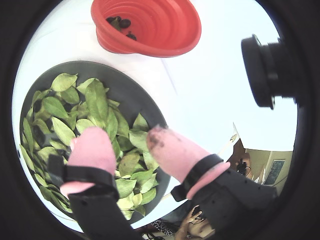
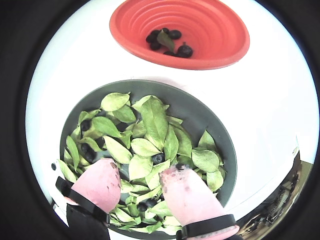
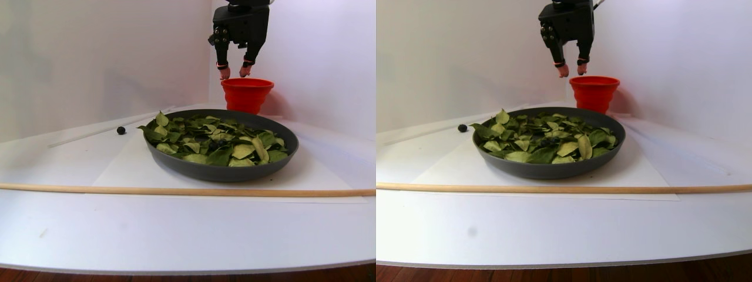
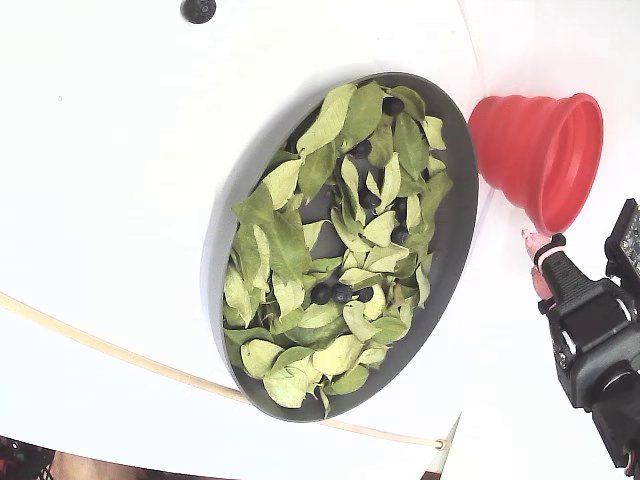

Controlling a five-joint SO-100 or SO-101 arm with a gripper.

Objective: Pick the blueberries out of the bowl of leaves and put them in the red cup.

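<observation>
Across the white surface (image 3: 176,235), largest first: a wide shallow dark grey round bowl (image 4: 455,250) sits flat on a sheet of white paper (image 3: 117,170), heaped with light and dark green oval leaves (image 4: 290,250) too many to count. Beyond the bowl's rim stands one red ribbed silicone cup (image 4: 530,150), upright with its wide mouth facing up — close to the bowl, though contact cannot be judged. White walls close in behind in the stereo pair view.

One thin wooden dowel (image 3: 176,191) lies lengthwise along the near side of the paper. The black tool (image 3: 234,71) with pink padded fingertips (image 2: 187,192) hangs above the cup's edge, spread apart and empty.

Small round dark blueberries (image 2: 172,42) — about five — lie in the cup with one stray leaf; about nine more show among the leaves in the fixed view. A lone blueberry (image 3: 121,130) rests on the surface outside the bowl.
</observation>
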